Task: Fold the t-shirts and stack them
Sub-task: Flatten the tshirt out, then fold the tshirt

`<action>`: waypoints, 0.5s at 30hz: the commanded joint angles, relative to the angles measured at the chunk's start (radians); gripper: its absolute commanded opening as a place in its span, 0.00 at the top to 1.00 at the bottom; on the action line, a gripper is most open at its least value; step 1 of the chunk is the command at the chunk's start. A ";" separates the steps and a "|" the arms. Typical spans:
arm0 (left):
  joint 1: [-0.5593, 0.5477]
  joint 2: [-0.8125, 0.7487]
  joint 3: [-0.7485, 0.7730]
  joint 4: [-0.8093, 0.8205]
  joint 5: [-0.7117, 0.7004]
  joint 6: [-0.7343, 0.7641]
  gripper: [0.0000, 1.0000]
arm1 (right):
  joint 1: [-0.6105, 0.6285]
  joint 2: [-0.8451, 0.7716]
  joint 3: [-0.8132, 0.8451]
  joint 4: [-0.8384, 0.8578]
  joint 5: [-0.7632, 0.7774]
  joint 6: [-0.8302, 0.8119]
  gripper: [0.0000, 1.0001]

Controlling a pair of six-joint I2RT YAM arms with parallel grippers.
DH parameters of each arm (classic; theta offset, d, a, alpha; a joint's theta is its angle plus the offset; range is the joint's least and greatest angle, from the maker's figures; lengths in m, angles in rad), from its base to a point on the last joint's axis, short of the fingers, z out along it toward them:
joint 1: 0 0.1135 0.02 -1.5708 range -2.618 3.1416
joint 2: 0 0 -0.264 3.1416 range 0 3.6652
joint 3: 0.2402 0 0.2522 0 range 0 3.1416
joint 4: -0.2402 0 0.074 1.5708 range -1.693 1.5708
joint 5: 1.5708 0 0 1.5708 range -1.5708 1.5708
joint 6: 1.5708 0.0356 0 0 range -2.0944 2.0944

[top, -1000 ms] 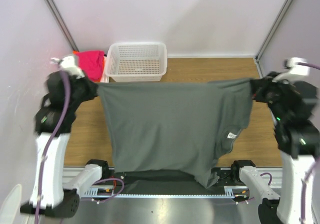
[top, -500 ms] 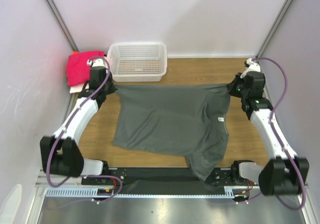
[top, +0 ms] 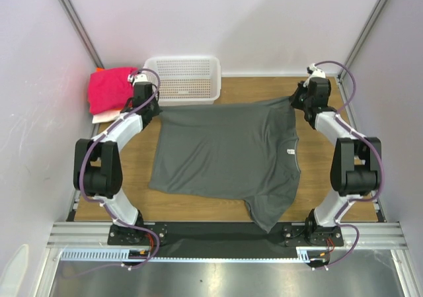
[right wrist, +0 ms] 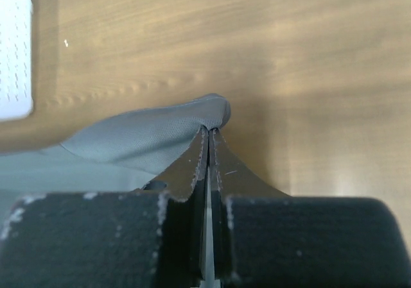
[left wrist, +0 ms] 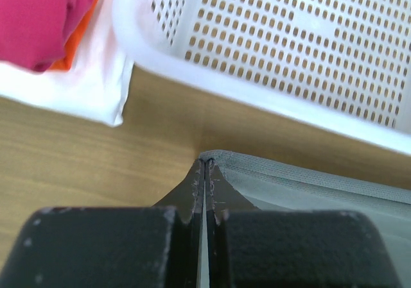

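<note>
The dark grey t-shirt [top: 225, 155] lies partly on the wooden table, its near end hanging over the front edge, a small neck label [top: 289, 151] at its right side. My left gripper [top: 153, 106] is shut on its far left corner, seen in the left wrist view [left wrist: 207, 163] just in front of the basket. My right gripper [top: 295, 100] is shut on its far right corner, seen in the right wrist view [right wrist: 209, 130]. A magenta-pink t-shirt [top: 109, 88] lies on orange and white ones [left wrist: 96, 83] at the far left.
A white plastic mesh basket [top: 182, 80] stands at the back of the table, just beyond the shirt's far edge; its wall [left wrist: 270, 102] is close in front of my left gripper. Side walls and corner posts close in the table on both sides.
Both grippers have carried the grey shirt from hanging in the air down and toward the back of the table. The shirt's near part now lies on the table, with its far edge still held up near the basket.
</note>
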 commanded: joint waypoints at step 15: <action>0.001 0.093 0.034 0.254 0.108 0.053 1.00 | -0.008 0.156 0.191 0.088 -0.039 -0.031 1.00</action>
